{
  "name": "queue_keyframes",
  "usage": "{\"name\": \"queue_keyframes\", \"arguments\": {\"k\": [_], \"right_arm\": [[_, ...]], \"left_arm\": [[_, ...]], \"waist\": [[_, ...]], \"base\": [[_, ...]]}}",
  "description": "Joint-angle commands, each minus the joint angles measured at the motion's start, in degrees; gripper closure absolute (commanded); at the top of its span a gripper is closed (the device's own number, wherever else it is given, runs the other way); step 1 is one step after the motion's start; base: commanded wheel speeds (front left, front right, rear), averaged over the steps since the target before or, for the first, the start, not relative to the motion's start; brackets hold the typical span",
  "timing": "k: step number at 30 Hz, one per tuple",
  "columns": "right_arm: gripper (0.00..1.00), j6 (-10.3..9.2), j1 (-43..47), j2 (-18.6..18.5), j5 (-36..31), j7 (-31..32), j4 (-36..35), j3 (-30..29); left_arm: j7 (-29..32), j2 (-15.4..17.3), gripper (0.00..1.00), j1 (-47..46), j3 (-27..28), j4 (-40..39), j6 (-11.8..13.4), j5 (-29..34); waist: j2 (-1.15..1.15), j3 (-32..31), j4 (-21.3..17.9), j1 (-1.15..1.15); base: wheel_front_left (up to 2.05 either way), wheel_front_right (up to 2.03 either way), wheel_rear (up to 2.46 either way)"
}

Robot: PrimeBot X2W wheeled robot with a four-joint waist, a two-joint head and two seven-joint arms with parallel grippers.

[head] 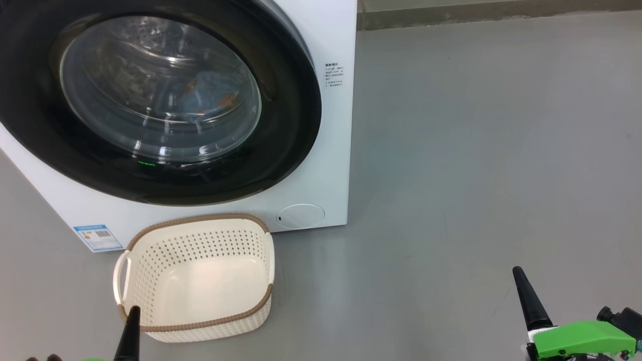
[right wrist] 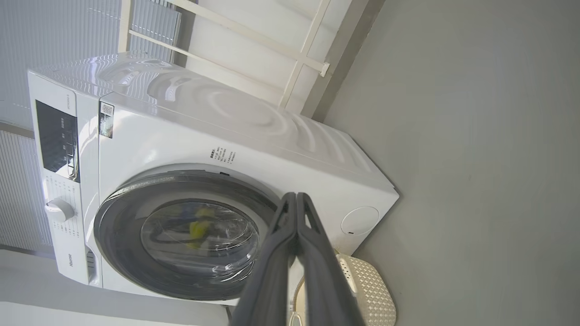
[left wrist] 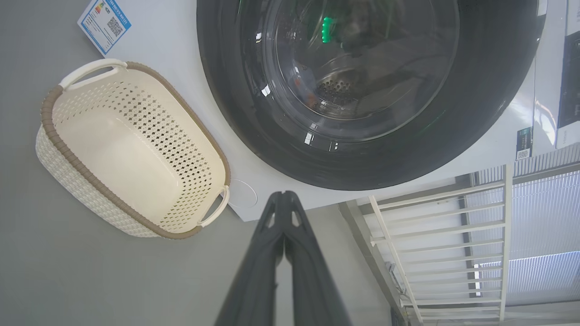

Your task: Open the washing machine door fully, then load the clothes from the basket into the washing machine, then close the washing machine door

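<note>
The washing machine [head: 331, 40] stands at the upper left with the washing machine door [head: 281, 100] shut flat against its front. Through the glass bowl I see the clothes [head: 200, 95], light-blue fabric with orange spots, lying in the drum. The basket [head: 200, 218] sits on the floor right before the machine, and nothing lies in it. My left gripper [head: 133, 313] is shut, its tip over the basket's near left rim. Far to the right, high over the floor, my right gripper [head: 517, 273] is shut too. Both wrist views show the fingers pressed together, on the left gripper [left wrist: 283, 195] and on the right gripper [right wrist: 295, 195].
Grey floor [head: 476, 150] spreads wide to the machine's right, up to a wall base [head: 501, 15]. A round flap [head: 300, 216] and a blue label [head: 98, 237] sit low on the machine's front. The right wrist view shows a control knob [right wrist: 59, 210] and a white railing [right wrist: 308, 40].
</note>
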Motion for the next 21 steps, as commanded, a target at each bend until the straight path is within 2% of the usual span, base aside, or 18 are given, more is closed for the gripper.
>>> {"name": "queue_keyframes", "arguments": {"k": [1,21], "right_arm": [[1.00,-0.24,-2.8,-0.1,1.7,0.3,-1.8,0.6],[1.00,-0.30,-3.2,0.2,13.5,3.7,-2.2,-1.0]], "left_arm": [[0.4,1.2,1.00,-2.9,1.2,-1.0,-0.6,-1.6],[3.7,1.4,1.00,-5.2,1.2,-0.1,-1.2,-14.9]], "waist": [[0.00,0.0,0.0,0.00],[0.00,0.1,0.2,0.00]], "base": [[0.00,0.00,0.00],[0.00,0.00,0.00]]}}
